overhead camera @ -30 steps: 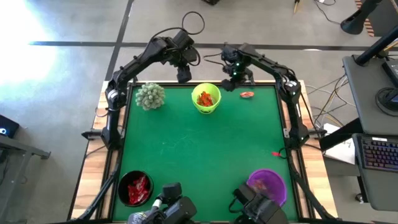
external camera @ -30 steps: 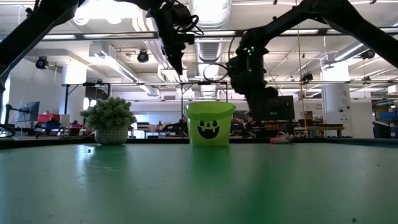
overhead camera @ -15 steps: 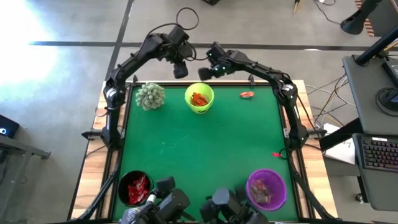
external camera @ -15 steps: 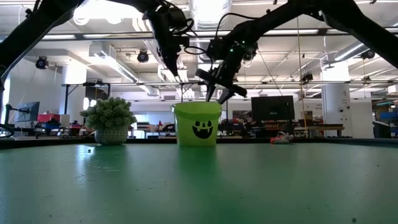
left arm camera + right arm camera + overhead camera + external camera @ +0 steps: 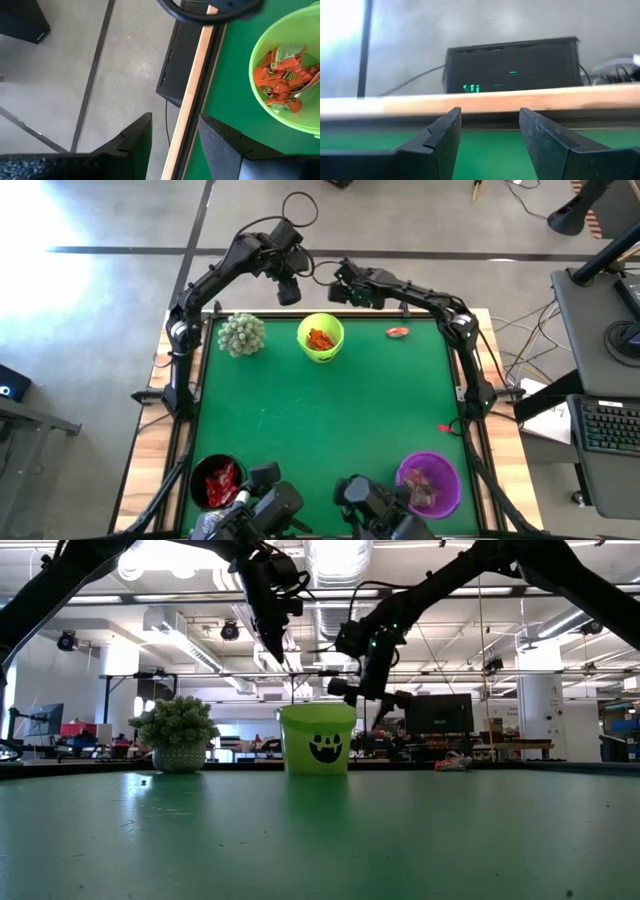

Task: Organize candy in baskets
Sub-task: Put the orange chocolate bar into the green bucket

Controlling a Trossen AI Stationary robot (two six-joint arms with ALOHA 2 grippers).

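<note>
The lime green basket (image 5: 320, 338) (image 5: 318, 739) stands on its base near the table's far edge, with orange candy (image 5: 280, 77) inside. The black basket (image 5: 217, 481) holds red candy at the near left corner. The purple basket (image 5: 428, 484) holds candy at the near right. One loose candy (image 5: 398, 332) lies by the far edge, and a small red one (image 5: 444, 428) by the right edge. My left gripper (image 5: 290, 292) (image 5: 172, 137) hangs open above the far edge, left of the green basket. My right gripper (image 5: 336, 291) (image 5: 490, 125) is open, just beyond the basket's far rim.
A spiky pale-green ball plant (image 5: 241, 334) stands left of the green basket. A black box (image 5: 512, 65) sits on the floor past the wooden far edge (image 5: 480, 102). The green middle of the table (image 5: 320, 420) has room.
The green basket has slid a little toward the table's left edge and stays upright. My right gripper swung left along the far edge to the basket's far rim and turned. My left gripper drifted slightly left.
</note>
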